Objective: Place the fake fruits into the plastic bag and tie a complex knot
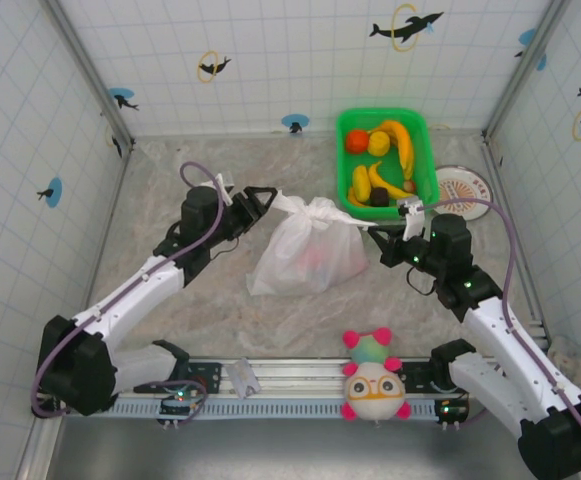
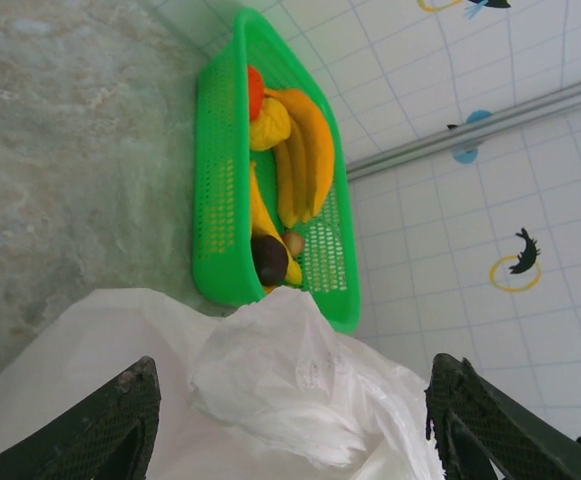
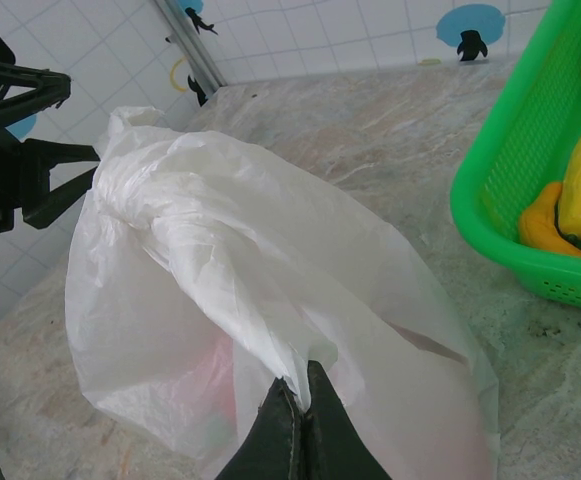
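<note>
Mid-task | thin white plastic bag [image 1: 308,252] slumps mid-desk [image 1: 195,305], pinkish shape [image 3: 215,385] inside | my right pincer [image 3: 302,385] nips its film at 3 o'clock; left pincer [image 2: 292,385] gapes at 10 o'clock | yellow toy bananas [image 1: 402,146] wait in green mesh basket [image 1: 341,160], 1 o'clock | knot, I judge, tied.

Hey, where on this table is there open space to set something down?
Bare table lies between the back wall, the left gripper and the green basket; another patch lies between the plastic bag and the plush toy. It is crowded between bag and basket, where the right gripper pinches the bag.
</note>
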